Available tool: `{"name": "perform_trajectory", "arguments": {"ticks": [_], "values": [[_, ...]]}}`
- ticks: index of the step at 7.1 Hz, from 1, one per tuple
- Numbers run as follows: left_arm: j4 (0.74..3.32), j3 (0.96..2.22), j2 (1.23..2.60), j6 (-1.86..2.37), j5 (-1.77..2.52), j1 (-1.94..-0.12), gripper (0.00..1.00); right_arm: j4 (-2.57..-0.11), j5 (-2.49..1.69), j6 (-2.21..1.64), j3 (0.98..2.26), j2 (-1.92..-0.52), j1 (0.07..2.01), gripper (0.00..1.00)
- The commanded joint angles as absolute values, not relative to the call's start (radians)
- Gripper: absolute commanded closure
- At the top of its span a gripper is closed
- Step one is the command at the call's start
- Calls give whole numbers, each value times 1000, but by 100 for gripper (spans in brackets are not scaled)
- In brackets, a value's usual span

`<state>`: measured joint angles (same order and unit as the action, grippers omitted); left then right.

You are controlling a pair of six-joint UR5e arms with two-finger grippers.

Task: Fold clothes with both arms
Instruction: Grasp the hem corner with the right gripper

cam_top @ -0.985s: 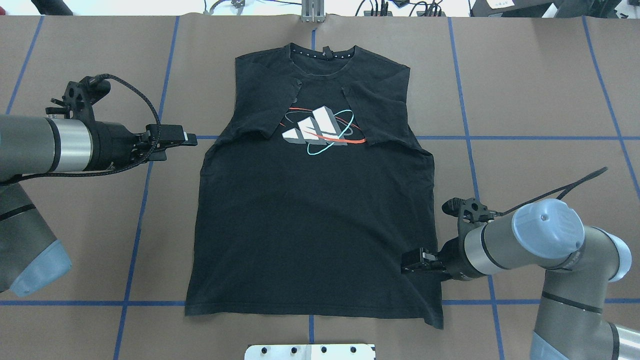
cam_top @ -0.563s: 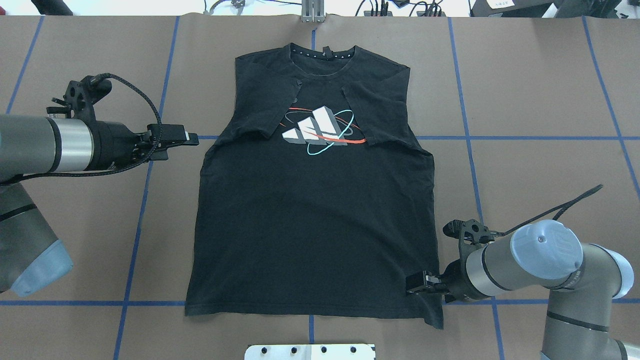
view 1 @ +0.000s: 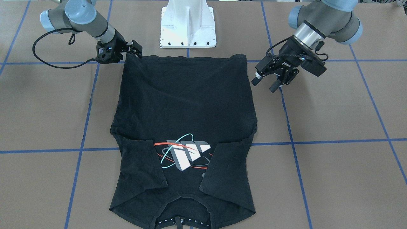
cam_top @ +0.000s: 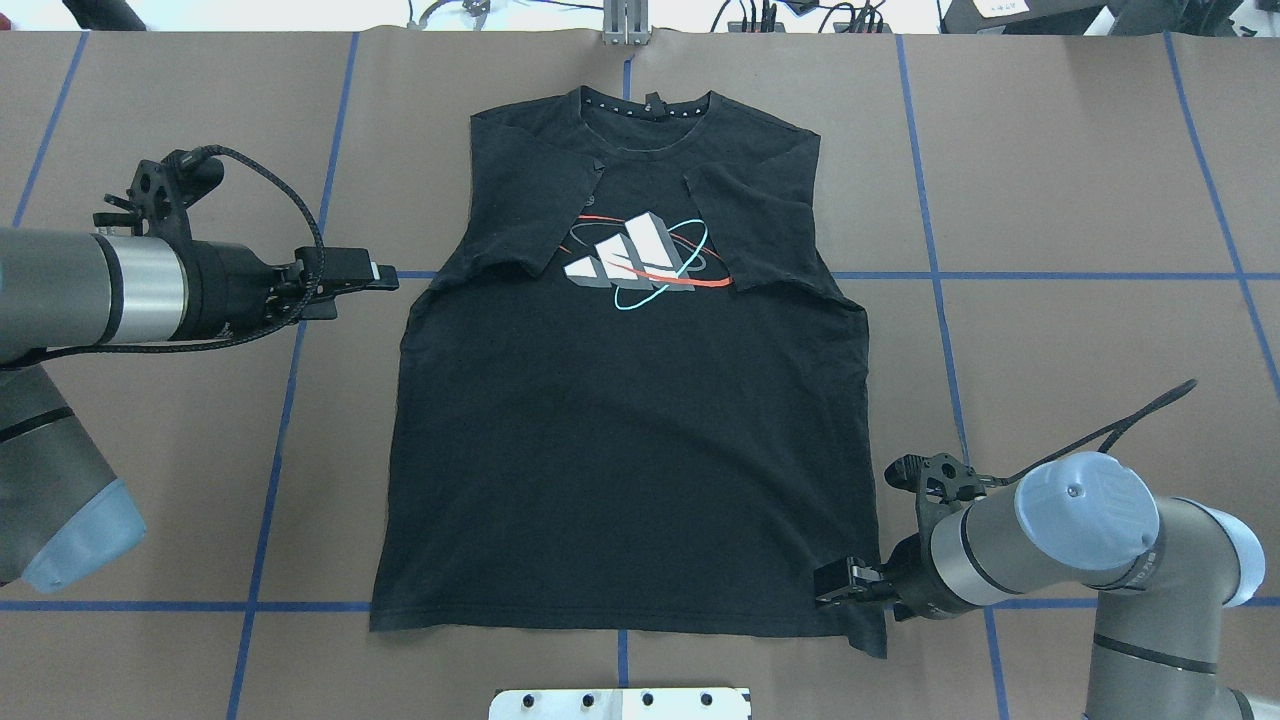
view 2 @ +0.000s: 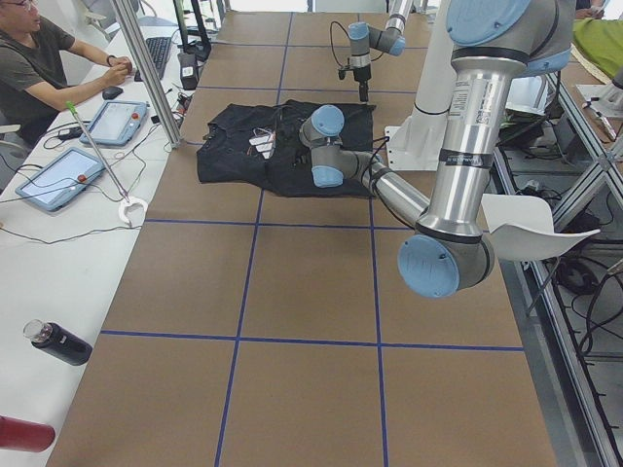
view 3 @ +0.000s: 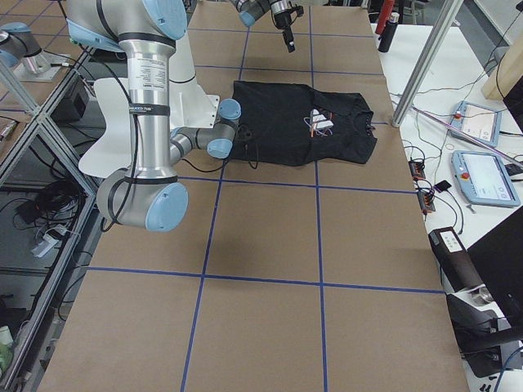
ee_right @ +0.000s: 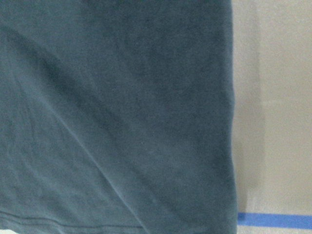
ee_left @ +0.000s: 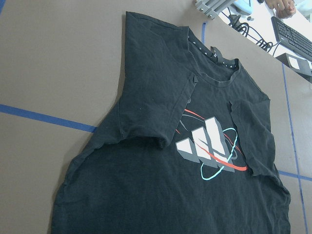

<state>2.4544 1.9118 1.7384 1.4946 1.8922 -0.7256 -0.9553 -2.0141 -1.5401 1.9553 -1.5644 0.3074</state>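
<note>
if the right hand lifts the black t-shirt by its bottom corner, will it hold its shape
Probably not: the T-shirt lies limp and wrinkled, so it should drape from the right hand. Its folded-in sleeves look loose and may flop open.

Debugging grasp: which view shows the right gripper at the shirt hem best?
Exterior front-facing: the right gripper sits at the shirt's hem corner, unobstructed. Overhead shows it, fingers dark against cloth. Right wrist sees only fabric and taped table; side views: too small.
</note>
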Motion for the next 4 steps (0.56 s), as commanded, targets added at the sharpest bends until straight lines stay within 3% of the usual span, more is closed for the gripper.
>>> {"name": "perform_trajectory", "arguments": {"ticks": [1, 3, 4], "values": [[2454, 1916, 1738, 1494, 1891, -726, 1, -959, -2016, -1540, 1954, -1566, 298, 0], [2454, 1917, 1736, 1494, 1891, -726, 1, -959, -2017, -1540, 1945, -1566, 293, 3], [2454, 1917, 1736, 1493, 1891, -726, 1, -960, -2016, -1540, 1942, -1566, 293, 9]]}}
